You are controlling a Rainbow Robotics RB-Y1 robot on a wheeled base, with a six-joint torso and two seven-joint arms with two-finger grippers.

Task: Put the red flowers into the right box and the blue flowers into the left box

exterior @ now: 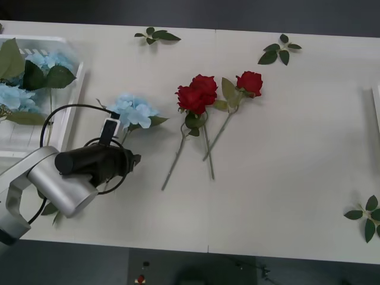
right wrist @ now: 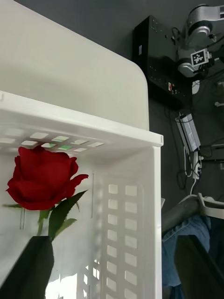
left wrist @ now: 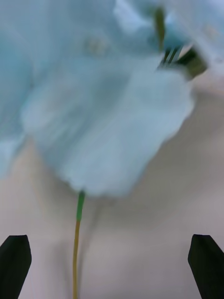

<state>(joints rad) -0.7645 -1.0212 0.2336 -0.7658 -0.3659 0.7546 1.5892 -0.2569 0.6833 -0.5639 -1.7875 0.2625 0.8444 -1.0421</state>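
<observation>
Finding four green leaf sprigs lying on the white table (exterior: 285,148): one sprig (exterior: 155,35) at the far edge and not far from the left box (exterior: 72,46), a second sprig (exterior: 278,50) further along that edge, a third sprig (exterior: 365,217) well apart from this box, near the opposite end, and a fourth partly hidden under the left arm. Seeing also a black cable (exterior: 59,113) looping over the left arm, just beside the box wall.

Holding the left gripper (left wrist: 112,268) low over the table just beside the left box, on the side facing the middle of the table. Spreading its two black fingers wide and gripping nothing. Looking straight at one loose blue flower (exterior: 132,110), which is lying on the table near the box with its thin green stem (left wrist: 77,243) running between the open fingers and touching neither. Showing here a fluffy, pale sky-blue head of many petals with a dark leaf at its side.

Resting more blue flowers (exterior: 18,95) inside the left box, with big green leaves among them.

Lying further from the left box, about mid-table, three red flowers (exterior: 197,94): deep red heads, two of them touching, long stems crossing.

Holding the right gripper (right wrist: 114,268) over the right box (right wrist: 154,187), at the table end opposite the left box, black fingers apart. Showing another red rose (right wrist: 42,180) against the white slotted wall, its stem passing behind one finger; cannot tell whether touching.
</observation>
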